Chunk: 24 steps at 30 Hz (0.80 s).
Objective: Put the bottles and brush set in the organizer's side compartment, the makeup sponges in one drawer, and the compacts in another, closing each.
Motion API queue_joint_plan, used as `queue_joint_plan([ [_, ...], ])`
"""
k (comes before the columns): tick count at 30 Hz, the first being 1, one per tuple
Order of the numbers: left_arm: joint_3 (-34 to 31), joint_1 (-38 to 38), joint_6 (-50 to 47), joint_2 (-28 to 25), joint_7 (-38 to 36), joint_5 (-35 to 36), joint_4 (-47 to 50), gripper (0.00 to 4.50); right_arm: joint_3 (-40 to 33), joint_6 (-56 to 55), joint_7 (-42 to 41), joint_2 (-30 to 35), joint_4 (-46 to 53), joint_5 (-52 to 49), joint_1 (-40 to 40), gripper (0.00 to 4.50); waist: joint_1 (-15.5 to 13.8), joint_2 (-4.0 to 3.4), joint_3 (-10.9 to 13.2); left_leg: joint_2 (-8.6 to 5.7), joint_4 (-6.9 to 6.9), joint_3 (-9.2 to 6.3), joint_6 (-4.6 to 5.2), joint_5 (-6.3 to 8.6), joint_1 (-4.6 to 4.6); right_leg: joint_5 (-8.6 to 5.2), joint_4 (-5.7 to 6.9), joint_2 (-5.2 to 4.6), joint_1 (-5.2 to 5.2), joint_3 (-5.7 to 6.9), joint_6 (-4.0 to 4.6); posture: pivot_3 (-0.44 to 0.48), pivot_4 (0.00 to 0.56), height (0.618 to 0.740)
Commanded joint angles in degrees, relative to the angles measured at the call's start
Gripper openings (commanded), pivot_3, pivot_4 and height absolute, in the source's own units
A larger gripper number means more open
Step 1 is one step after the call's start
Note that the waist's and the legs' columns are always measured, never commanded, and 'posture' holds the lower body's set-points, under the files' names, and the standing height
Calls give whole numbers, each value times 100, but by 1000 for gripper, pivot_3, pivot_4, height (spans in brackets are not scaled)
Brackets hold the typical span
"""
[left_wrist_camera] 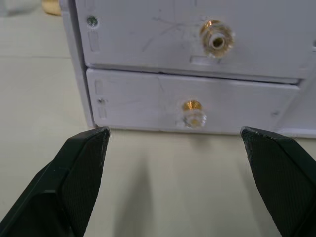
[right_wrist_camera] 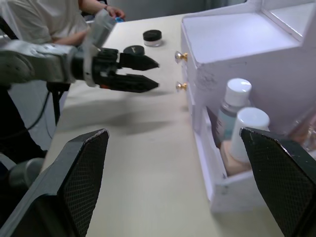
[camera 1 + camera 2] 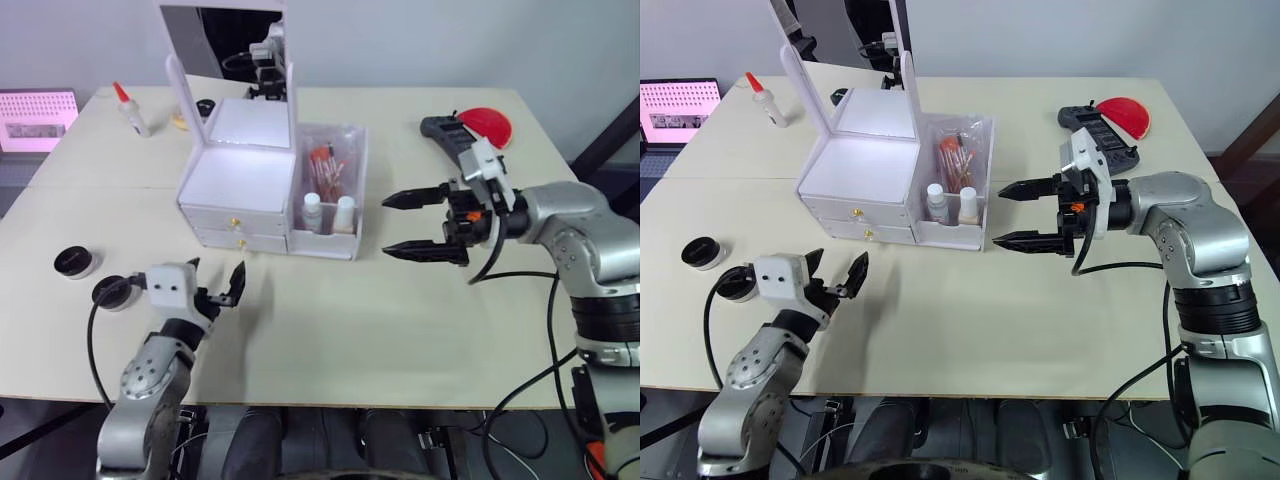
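Left eye view: left claw [image 3: 218, 278] hangs released before the organizer's [image 3: 240, 190] two closed drawers. Right claw [image 3: 415, 223], also released, sits beside the side compartment holding bottles [image 3: 327, 212] and brush set [image 3: 326, 167]. Two compacts [image 3: 76, 261] lie on the tabletop [image 3: 350, 320].

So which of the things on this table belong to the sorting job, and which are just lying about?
Job:
organizer
two bottles in its side compartment
brush set behind them
two compacts near the table's left edge

Lying about:
squeeze bottle with red tip
red disc
black controller
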<state>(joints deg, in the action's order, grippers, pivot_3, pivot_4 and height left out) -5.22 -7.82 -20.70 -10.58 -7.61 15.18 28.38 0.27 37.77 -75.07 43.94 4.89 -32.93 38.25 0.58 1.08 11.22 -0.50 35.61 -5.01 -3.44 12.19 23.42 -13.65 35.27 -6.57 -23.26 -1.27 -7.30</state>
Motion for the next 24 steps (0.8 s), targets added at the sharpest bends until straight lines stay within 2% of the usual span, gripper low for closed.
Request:
queue_joint_plan([
  [1, 190, 178, 388, 90, 54, -298, -178, 4458, -84, 74, 126, -12, 275, -150, 112, 4500, 0, 0, 0, 0, 0, 0, 0, 0, 2, 0, -2, 0, 0, 0, 0, 0, 150, 740],
  [8, 288, 611, 578, 272, 25, -419, -697, 4458, -79, 134, 414, -52, 328, -108, 123, 4500, 6, 0, 0, 0, -3, -1, 0, 0, 2, 0, -3, 1, -1, 2, -1, 0, 150, 740],
  [11, 362, 761, 644, 266, 5, -517, -924, 3611, -77, 159, 482, -45, 378, -132, 110, 4500, 3, 0, 0, 0, -2, -1, 0, 0, 2, 1, -2, 1, -2, 2, -2, 0, 150, 740],
  [13, 393, 816, 628, 296, 29, -555, -1023, 2616, -92, 174, 526, -41, 408, -149, 98, 4500, 1, 0, 0, 0, -2, -1, 0, 0, 2, 1, -2, 1, -2, 2, -2, 0, 150, 740],
  [23, 468, 850, 829, 417, -33, -599, -1288, 2616, -142, 162, 659, 2, 449, -191, 62, 4500, 2, 0, 0, 0, -1, 0, 0, 0, 2, 2, -2, 1, -1, 2, -4, 0, 150, 740],
  [24, 468, 864, 859, 424, -37, -616, -1321, 2340, -138, 157, 664, 0, 442, -191, 63, 4500, 4, 0, 0, 0, -1, -1, 0, 0, 2, 2, -2, 1, -1, 2, -4, 0, 150, 740],
])
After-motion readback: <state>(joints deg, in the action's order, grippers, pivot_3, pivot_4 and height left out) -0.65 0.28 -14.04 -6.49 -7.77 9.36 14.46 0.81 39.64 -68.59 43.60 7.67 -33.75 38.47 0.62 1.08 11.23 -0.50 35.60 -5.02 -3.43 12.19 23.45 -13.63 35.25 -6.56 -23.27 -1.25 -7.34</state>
